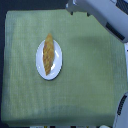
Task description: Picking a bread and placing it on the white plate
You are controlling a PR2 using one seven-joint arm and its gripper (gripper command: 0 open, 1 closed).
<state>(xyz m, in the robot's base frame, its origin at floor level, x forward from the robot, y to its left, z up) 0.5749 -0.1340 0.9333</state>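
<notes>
Seen from above in the exterior view: a tabletop (90, 75) covered with a flat, pale olive-green woven cloth, dark margins around its edges.

On that view's left half, an oval, plain, glossy white plate (39, 64) with a slightly raised rim, resting flat on the cloth. Lying on the plate, an elongated golden-brown bread (48, 53) with tapered ends and a bumpy, flaky crust. Long axis close to vertical in the frame, leaning slightly, upper tip tilted toward the view's right and reaching the plate's top rim, lower tip near the bottom rim. About as long as the plate was long. Touched nothing but the plate.

Across the middle, only bare cloth, with a faint soft shadow toward the upper right.

At the top right corner, white and grey robot arm casing (97, 9), cut off by the frame edge, running diagonally down toward the view's right edge. More pale robot structure (121, 107) with a dark part along the lower right edge. No fingers visible anywhere; could not tell whether spread or closed, nor whether anything was held.

Judged from this layout: bread already sat on the plate, well apart from the arm, down and toward the view's left from the casing. Placement looked complete; nothing left to grasp. Any further reach would have had to cross the bare cloth diagonally.
</notes>
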